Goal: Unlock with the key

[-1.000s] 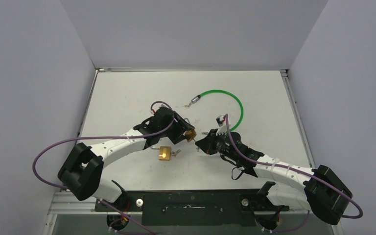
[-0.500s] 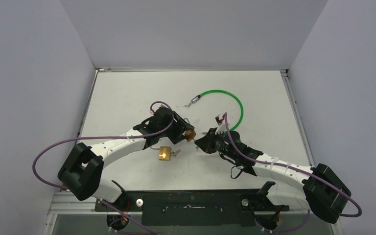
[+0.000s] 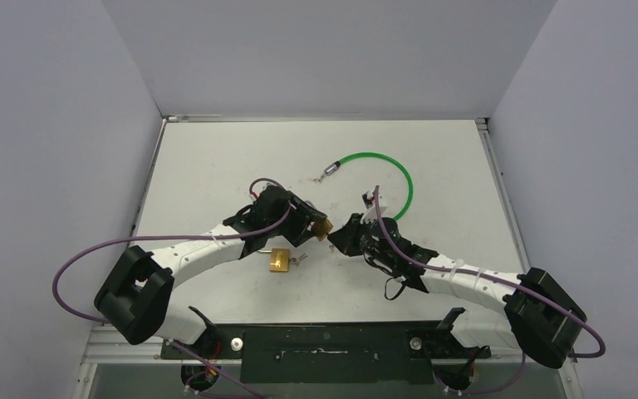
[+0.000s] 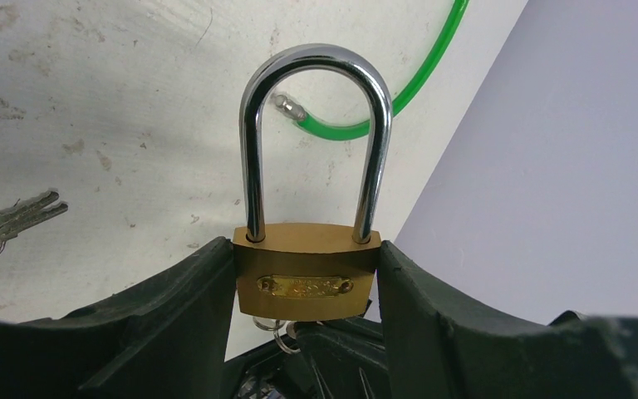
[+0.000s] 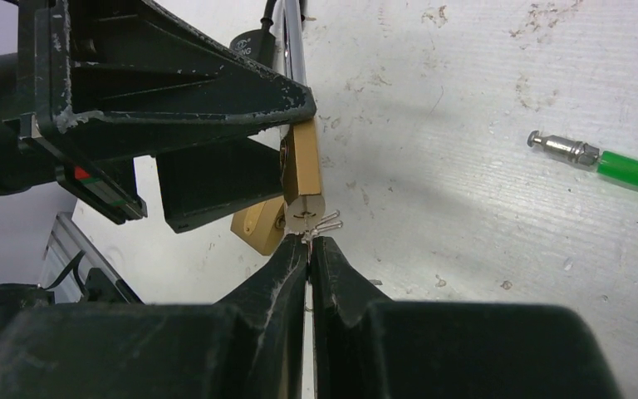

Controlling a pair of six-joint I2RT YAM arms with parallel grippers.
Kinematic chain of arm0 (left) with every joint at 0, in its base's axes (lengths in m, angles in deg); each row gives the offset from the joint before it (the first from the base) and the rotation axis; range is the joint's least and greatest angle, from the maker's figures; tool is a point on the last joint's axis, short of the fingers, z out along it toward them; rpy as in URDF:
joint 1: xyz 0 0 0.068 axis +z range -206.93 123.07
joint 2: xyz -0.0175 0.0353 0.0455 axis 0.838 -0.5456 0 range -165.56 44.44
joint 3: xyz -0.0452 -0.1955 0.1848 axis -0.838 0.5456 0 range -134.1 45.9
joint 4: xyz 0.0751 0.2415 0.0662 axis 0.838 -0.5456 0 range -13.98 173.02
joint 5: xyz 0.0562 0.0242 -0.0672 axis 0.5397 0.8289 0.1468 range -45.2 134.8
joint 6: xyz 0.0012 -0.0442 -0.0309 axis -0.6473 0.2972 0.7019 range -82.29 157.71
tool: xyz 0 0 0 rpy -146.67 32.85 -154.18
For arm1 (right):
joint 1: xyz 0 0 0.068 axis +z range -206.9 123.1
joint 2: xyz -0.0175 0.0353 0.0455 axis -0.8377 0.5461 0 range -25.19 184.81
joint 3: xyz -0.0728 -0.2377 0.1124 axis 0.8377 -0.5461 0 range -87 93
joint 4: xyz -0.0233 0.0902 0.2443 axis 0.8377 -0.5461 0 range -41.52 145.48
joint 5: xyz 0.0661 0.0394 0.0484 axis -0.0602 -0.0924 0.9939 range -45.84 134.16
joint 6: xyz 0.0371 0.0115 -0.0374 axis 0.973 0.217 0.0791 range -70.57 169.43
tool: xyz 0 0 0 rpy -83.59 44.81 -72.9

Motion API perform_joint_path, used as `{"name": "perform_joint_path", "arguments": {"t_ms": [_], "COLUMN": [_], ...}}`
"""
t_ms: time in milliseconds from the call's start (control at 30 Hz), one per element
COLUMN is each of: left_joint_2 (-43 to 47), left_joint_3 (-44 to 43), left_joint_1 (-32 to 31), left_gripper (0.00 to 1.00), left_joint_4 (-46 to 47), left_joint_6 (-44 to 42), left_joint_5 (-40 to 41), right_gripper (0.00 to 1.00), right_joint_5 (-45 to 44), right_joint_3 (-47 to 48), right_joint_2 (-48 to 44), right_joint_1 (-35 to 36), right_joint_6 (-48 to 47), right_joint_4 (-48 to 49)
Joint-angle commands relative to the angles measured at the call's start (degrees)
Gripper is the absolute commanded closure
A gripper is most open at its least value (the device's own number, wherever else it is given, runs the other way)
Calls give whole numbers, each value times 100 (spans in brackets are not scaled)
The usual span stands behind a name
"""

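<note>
My left gripper (image 4: 306, 287) is shut on a brass padlock (image 4: 306, 281) with a long chrome shackle (image 4: 316, 141), held above the table; the shackle sits closed in the body. It also shows in the top view (image 3: 322, 228) and in the right wrist view (image 5: 303, 174). My right gripper (image 5: 309, 249) is shut on a key whose tip meets the padlock's bottom face; a small key ring (image 5: 326, 223) hangs there. In the top view the right gripper (image 3: 337, 236) touches the padlock from the right.
A second brass padlock (image 3: 279, 260) with keys lies on the table below the left gripper. A spare pair of keys (image 4: 4, 226) lies at left. A green cable (image 3: 382, 166) with a metal end curves behind the grippers. Walls enclose the table.
My right gripper has moved left and slightly up, closing the gap to the padlock held by the left gripper. The left arm shifted slightly.
</note>
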Motion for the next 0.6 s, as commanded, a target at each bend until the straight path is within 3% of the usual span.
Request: {"name": "perform_joint_path", "arguments": {"t_ms": [0, 300, 567], "left_joint_2": [457, 366, 400], "left_joint_3": [-63, -37, 234], "left_joint_1": [-27, -24, -7], "left_gripper": [100, 100, 100], "left_joint_4": [800, 1077, 1698], "left_joint_6": [568, 735, 1058], "left_joint_5": [-277, -704, -877], "right_gripper": [100, 100, 100], "right_joint_5": [-548, -22, 407], "right_joint_3": [321, 606, 939], "right_joint_2": [167, 402, 878], "right_joint_1": [23, -2, -257], "right_joint_6": [-92, -546, -362], "right_joint_4": [308, 555, 589]}}
